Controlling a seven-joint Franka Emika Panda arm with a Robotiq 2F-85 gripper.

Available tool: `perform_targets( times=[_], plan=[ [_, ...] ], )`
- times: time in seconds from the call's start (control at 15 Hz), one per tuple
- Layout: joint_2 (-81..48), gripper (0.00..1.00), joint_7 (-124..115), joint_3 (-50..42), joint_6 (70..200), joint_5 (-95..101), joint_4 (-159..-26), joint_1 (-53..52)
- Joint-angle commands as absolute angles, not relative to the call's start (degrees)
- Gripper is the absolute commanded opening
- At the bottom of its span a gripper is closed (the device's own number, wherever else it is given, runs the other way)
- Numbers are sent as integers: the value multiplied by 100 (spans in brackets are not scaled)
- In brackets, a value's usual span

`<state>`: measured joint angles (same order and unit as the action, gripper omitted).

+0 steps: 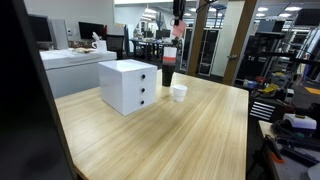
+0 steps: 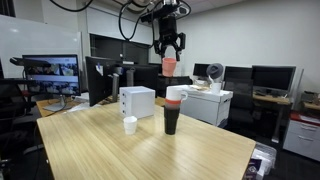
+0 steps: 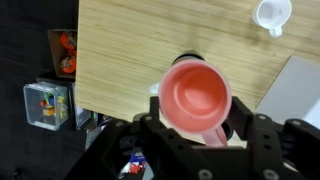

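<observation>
Presently, the fingers (image 3: 245,125) are gripping the pink cup (image 2: 169,66) by its sides, holding it lifted directly above the dark cup (image 2: 172,118) on the table (image 2: 200,150), not yet touching it.

A: What sort of room is it?
B: An open office and lab. A pale wooden worktop (image 1: 190,130) stands in the middle, a wooden post (image 1: 236,40) behind it, and dark shelving racks (image 1: 268,55) near that post.
A: And the light?
B: Ceiling lamps (image 1: 150,12) far back, bright and even.
A: The walls?
B: In an exterior view a white wall (image 2: 45,30) rises above a lit monitor (image 2: 50,72); dark monitors (image 2: 270,78) line a desk by a white cabinet (image 2: 215,105). The wrist view shows dark floor (image 3: 40,30) beside the worktop.
</observation>
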<state>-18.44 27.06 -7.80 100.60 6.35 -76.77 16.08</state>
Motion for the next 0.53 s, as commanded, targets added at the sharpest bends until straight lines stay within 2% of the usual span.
perform_targets(
  times=[0.0, 0.47],
  plan=[
    [-1295, 43, 3090, -758, 9773, 922, -8285, 1510],
    [-577, 43, 3629, -800, 9615, 1646, -9622, 1304]
  ],
)
